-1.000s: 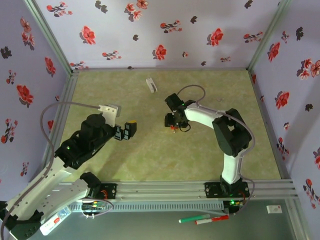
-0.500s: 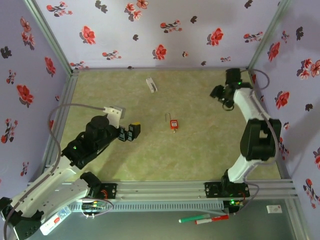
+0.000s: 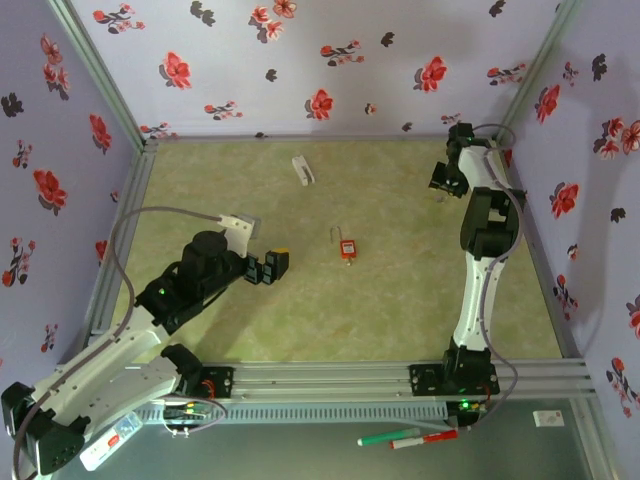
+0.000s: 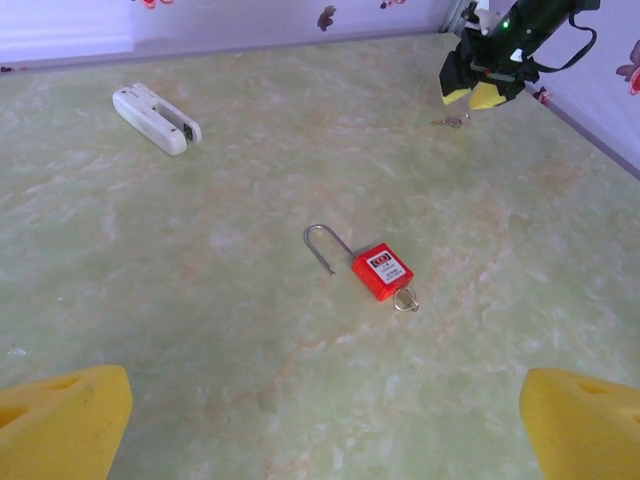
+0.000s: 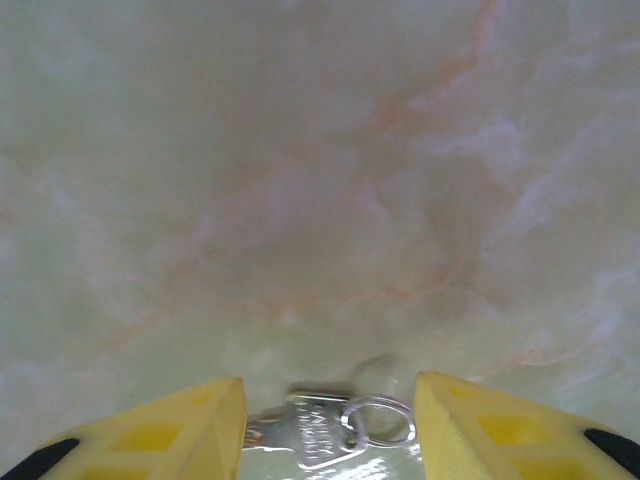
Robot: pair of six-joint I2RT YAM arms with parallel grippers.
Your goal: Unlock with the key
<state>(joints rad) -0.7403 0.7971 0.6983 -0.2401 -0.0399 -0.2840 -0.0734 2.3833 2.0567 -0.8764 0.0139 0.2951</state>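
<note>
right claw (image 3: 442, 181) has swung from the padlock (image 3: 347, 249), which lies mid table (image 3: 400, 310), to the far right corner. its jaws are apart, straddling the key (image 5: 318, 428) lying flat there. left claw (image 3: 270, 266) is spread wide near the padlock, so key pickup looks next.

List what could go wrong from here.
1. The key lies flat on the table between the open fingers of the right gripper; closing may slide it rather than grip it.
2. The padlock lies loose, apart from the open left gripper; unheld, it may skid when pushed.
</note>
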